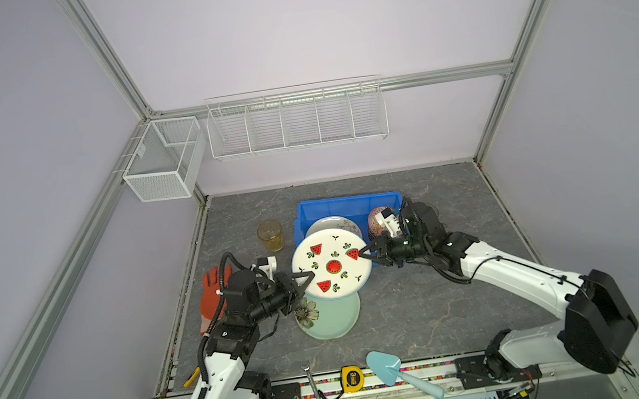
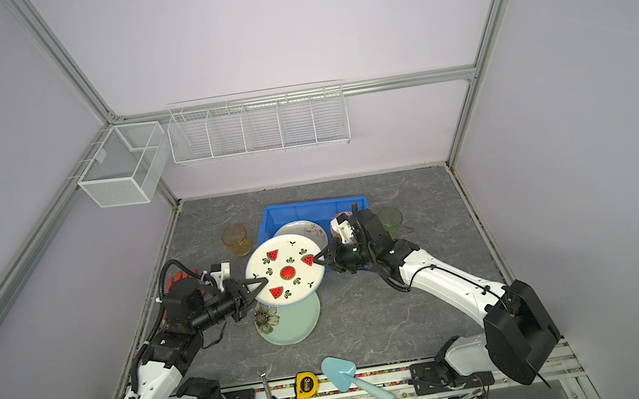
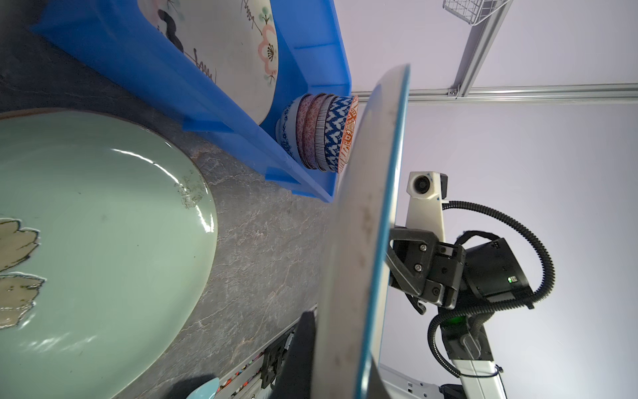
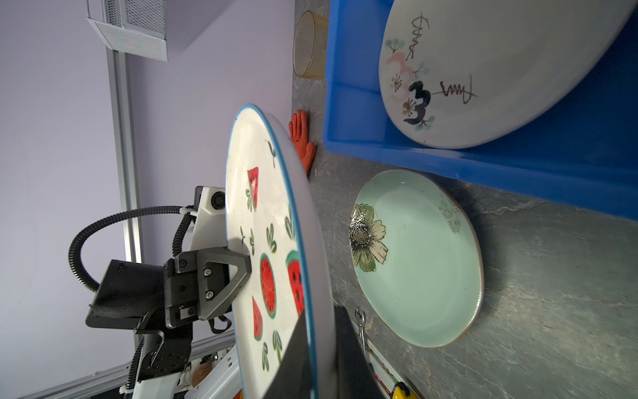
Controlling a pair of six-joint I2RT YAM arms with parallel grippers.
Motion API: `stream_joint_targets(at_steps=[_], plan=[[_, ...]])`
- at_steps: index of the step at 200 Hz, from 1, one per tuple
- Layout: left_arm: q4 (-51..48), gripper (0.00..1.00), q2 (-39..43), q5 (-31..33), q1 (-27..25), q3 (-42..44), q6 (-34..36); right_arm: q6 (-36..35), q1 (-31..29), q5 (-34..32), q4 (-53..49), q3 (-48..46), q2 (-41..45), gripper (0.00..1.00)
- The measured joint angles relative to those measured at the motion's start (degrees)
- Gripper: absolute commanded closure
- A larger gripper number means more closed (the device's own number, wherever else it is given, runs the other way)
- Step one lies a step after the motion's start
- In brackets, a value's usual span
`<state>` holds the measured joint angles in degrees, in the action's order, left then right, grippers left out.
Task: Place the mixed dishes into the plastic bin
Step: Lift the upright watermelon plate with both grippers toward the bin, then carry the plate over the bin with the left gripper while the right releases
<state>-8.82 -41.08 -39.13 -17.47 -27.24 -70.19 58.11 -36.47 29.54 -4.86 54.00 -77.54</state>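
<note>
Painted flower pattern is showing on cream plate (image 4: 483, 69) in bin (image 1: 347, 199); your L gripper (image 1: 305, 279) and R gripper (image 1: 363, 254) are pinching watermelon plate (image 1: 335, 282) by opposite rims.

Both top views overhead, facing down; wrist views close, sharing watermelon plate (image 3: 359, 224).

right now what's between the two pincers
The watermelon plate, gripped at opposite rims by the left pincer and right pincer, seen in both top views.
</note>
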Motion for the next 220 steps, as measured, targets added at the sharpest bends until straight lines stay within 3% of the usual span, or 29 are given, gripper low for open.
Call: stream_joint_targets(at_steps=[23, 60, 73, 141, 220], plan=[[0.22, 1.00, -1.95, -0.20, -0.15, -0.26, 0.42, -1.18, 0.00, -0.76, -1.68, 0.00, 0.02, 0.69], [-0.11, 1.00, -6.56, 0.66, -0.15, -1.81, 1.51, -3.65, 0.00, -1.79, -3.87, 0.22, 1.07, 0.39], [-0.17, 1.00, -7.80, 0.94, -0.15, -2.54, 1.97, -4.26, 0.02, -2.49, -4.72, 0.33, 2.32, 0.33], [-3.02, 1.00, -16.57, 3.74, -0.15, -11.34, 6.95, -8.48, 1.79, -6.36, -12.48, 2.05, 10.93, 0.27], [-4.31, 1.00, -33.97, 8.24, -0.04, -25.35, 16.39, -12.13, 7.89, -8.28, -21.22, 2.05, 20.09, 0.26]])
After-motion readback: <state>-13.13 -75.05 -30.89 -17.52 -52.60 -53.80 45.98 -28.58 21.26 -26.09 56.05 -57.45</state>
